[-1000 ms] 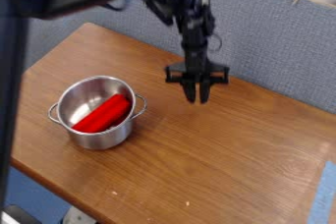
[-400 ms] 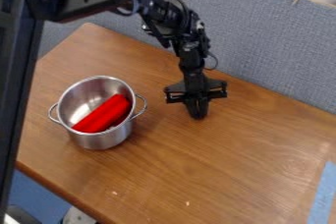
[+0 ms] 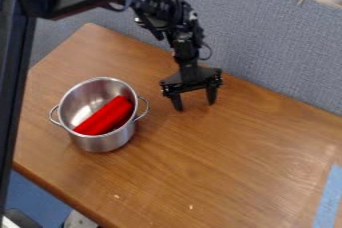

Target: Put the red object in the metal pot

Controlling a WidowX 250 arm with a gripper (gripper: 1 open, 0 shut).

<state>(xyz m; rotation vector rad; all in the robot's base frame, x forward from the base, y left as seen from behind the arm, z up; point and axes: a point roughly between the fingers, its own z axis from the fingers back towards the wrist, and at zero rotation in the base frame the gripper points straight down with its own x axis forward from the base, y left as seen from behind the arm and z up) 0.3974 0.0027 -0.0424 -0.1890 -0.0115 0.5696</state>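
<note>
- Nearest you, the red bar [image 3: 106, 116] is lying slantwise inside the metal pot [image 3: 96, 115] on the wooden counter [image 3: 227, 172]; the placing looks done.
- Farther back, the gripper [image 3: 194, 94] is hanging empty, jaws apart; you're likely only needing to retreat.

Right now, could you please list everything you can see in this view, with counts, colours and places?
metal pot: one, shiny silver, on the table's left part.
red object: one, bright red, lying tilted inside the pot.
table: one, brown wood, fills most of the view.
partition: one, grey-blue, behind the table.
dark post: one, near-black, along the left edge, close to the camera.
robot arm: one, black, reaching in from the upper left.
pincer: one, black, open, pointing down over the table, right of the pot, empty.
</note>
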